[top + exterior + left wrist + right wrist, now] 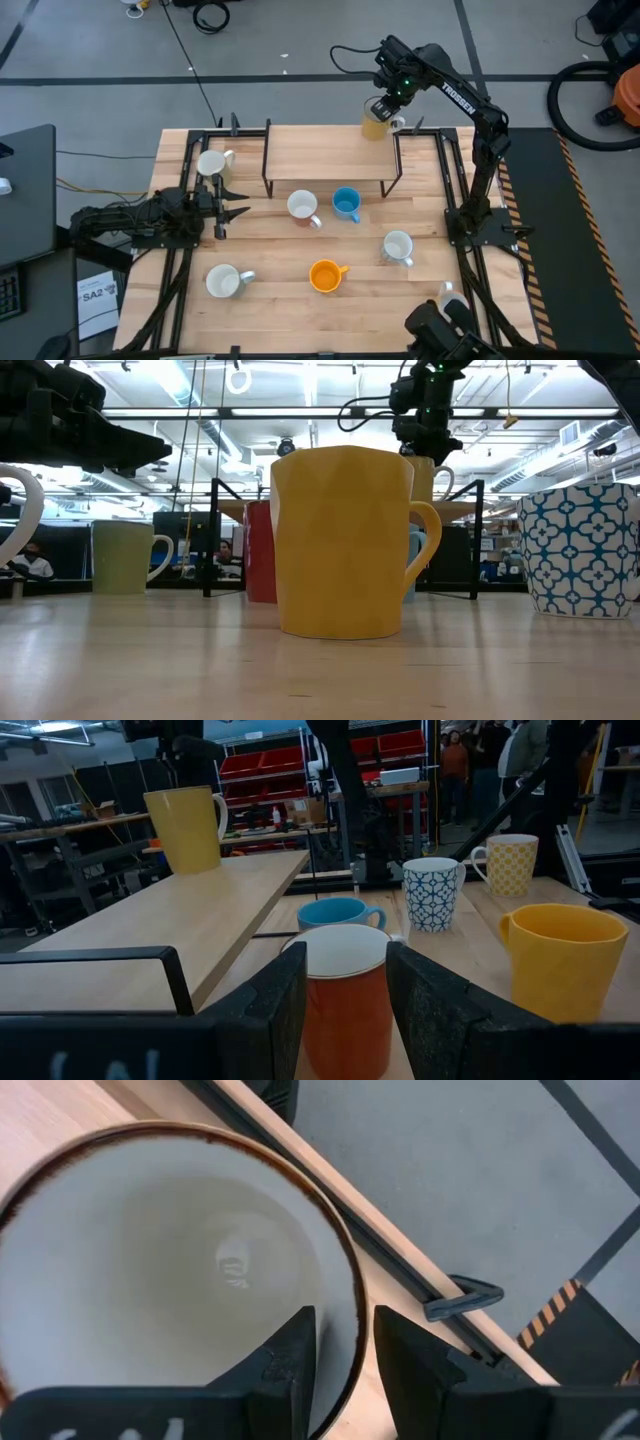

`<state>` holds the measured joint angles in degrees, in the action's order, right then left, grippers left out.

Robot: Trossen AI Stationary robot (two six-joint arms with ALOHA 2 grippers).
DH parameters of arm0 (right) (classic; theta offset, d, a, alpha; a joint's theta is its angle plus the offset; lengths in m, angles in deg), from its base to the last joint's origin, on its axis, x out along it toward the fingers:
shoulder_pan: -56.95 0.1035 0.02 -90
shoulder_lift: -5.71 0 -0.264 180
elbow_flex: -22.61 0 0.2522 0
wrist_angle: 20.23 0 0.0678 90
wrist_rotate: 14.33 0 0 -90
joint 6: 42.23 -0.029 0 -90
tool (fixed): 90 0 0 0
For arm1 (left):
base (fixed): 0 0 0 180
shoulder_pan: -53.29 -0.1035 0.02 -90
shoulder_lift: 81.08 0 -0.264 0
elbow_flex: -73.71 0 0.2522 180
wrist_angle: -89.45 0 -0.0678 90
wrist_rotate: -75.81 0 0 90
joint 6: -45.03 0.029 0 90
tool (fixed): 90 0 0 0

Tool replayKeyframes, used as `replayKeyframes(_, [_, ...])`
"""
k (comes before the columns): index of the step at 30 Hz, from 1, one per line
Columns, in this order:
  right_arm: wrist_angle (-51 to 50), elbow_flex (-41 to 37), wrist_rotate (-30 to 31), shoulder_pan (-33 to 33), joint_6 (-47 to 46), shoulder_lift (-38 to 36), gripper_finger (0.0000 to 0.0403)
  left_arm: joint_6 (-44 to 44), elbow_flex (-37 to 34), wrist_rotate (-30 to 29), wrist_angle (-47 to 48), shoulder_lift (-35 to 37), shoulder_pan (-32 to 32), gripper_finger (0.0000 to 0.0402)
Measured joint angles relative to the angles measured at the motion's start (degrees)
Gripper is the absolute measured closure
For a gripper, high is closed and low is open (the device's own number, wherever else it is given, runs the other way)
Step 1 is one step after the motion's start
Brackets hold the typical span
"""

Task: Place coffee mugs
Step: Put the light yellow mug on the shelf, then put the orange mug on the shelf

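Right gripper [384,110] sits at the upper centre-right of the high view, over the back right corner of the raised wooden shelf [320,150]. Its fingers [290,1360] are narrow, astride the rim of the yellow mug [376,124], one inside and one outside the wall; the mug stands upright on the shelf. Left gripper [228,203] rests low at the left of the table [300,300], fingers part open and holding nothing, aimed at the red-orange mug [345,995]. On the table below the shelf: blue mug [346,204] just beside the red-orange one, patterned mug [397,247] to the right, bright orange mug [325,275] lower centre, white mug [223,282] lower left, cream mug [212,164] at the left edge.
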<state>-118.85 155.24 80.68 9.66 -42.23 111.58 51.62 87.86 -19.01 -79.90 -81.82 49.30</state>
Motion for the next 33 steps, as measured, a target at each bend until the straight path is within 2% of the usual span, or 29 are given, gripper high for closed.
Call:
replayKeyframes(10, [-0.3, 0.0, -3.4, 0.0, 0.2, 0.0, 0.0284, 0.0, 0.0, 0.0, 0.0, 0.0, 0.0, 0.0257])
replayKeyframes(23, [-0.4, 0.0, -3.1, 0.0, 0.1, -0.1, 0.0201, 0.0, 0.0, 0.0, 0.0, 0.0, 0.0, 0.0257])
replayKeyframes(33, [-0.7, 0.0, -3.1, 0.0, 0.3, -0.3, 0.0199, 0.0, 0.0, 0.0, 0.0, 0.0, 0.0, 0.0257])
